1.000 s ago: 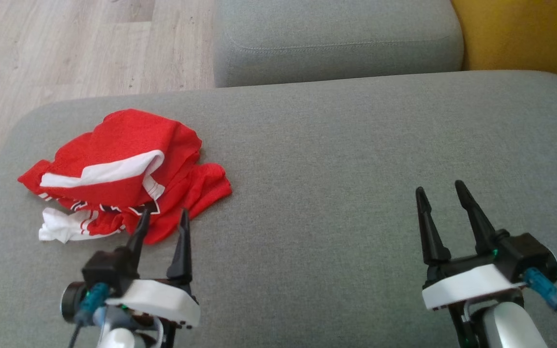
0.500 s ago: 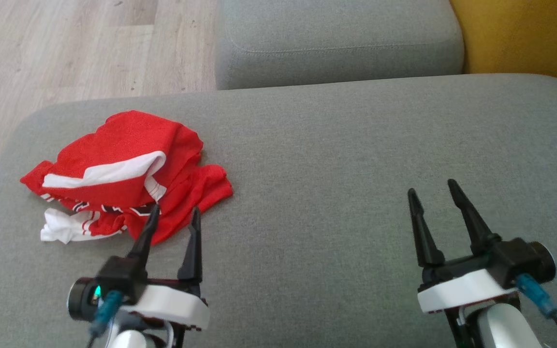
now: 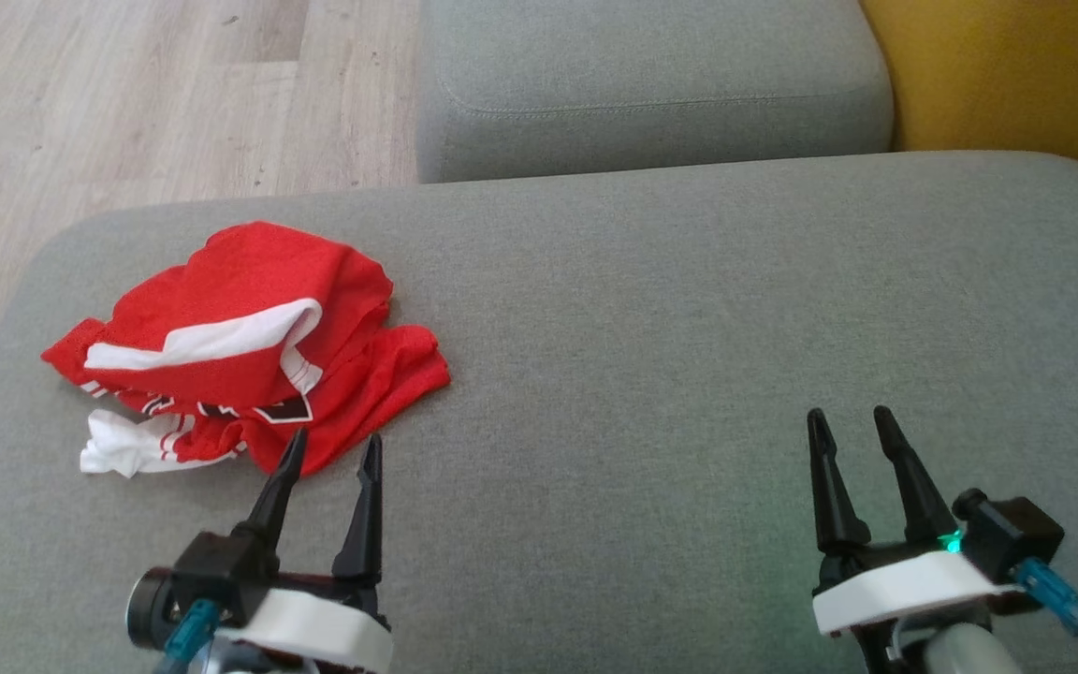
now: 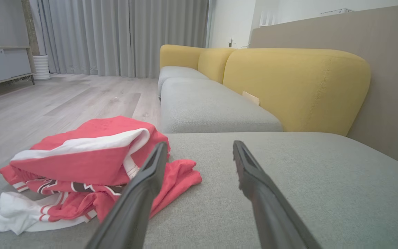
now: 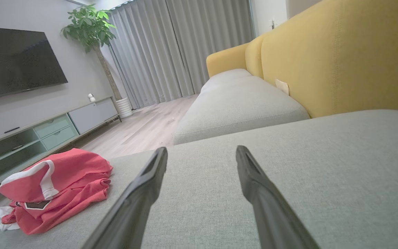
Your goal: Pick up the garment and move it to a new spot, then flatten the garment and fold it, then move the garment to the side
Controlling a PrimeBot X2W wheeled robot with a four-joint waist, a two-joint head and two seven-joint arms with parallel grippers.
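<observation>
The red garment (image 3: pixel 240 346) lies bunched up just in front of the left gripper (image 3: pixel 333 447), whose fingers are spread. The right gripper (image 3: pixel 848 421) is spread too, well apart from it

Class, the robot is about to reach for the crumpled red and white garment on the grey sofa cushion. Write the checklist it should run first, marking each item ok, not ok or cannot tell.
1. Left gripper open and empty: ok.
2. Right gripper open and empty: ok.
3. Crumpled red and white garment lies wholly on the grey fabric sofa cushion: ok.
4. Garment flat enough to fold: not ok, bunched in layers.
5. Bare cushion on the robot's right for a new spot: ok.
6. Left gripper clear of the garment: cannot tell, one fingertip overlaps its near edge in the head view.
</observation>
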